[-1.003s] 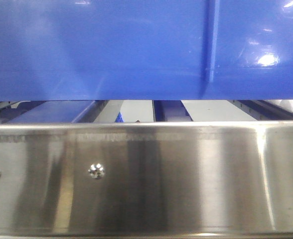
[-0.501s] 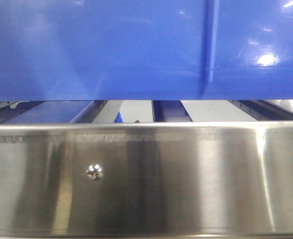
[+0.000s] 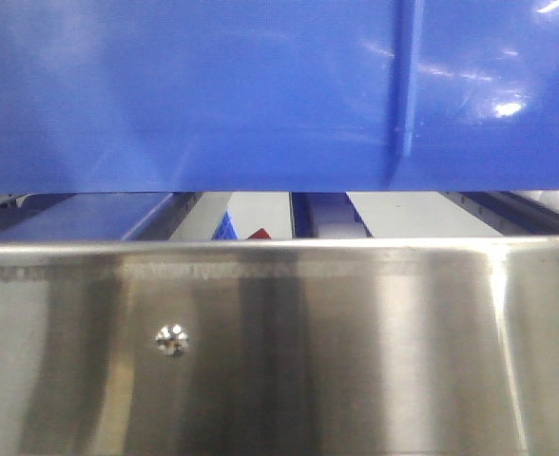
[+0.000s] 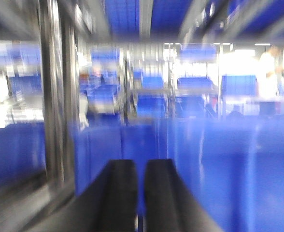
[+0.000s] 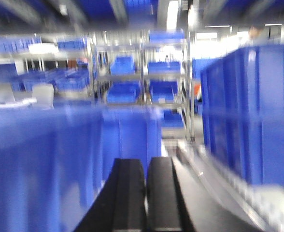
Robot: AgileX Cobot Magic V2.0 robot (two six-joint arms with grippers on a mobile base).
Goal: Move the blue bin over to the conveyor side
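Observation:
The blue bin (image 3: 213,95) fills the top of the front view as a glossy wall with one vertical rib. In the blurred left wrist view my left gripper (image 4: 141,164) points at a blue bin wall (image 4: 219,174), its black fingers nearly together with a thin slit between them. In the right wrist view my right gripper (image 5: 147,162) has its fingers pressed together, with a blue bin wall (image 5: 45,164) close on its left. The dark grey conveyor (image 5: 205,203) runs along its right. Neither gripper visibly holds anything.
A brushed steel rail (image 3: 308,332) with a rivet (image 3: 172,339) spans the lower front view, with rollers and blue parts behind it. Another tall blue bin (image 5: 248,111) stands right of the conveyor. Racks of blue bins (image 5: 132,77) stand behind. A steel post (image 4: 52,96) rises on the left.
In the front view the steel rail and its rivet have slid down and left, and the leftmost rivet has left the frame. The bin's highlights shifted. A small red tip now shows behind the rail.

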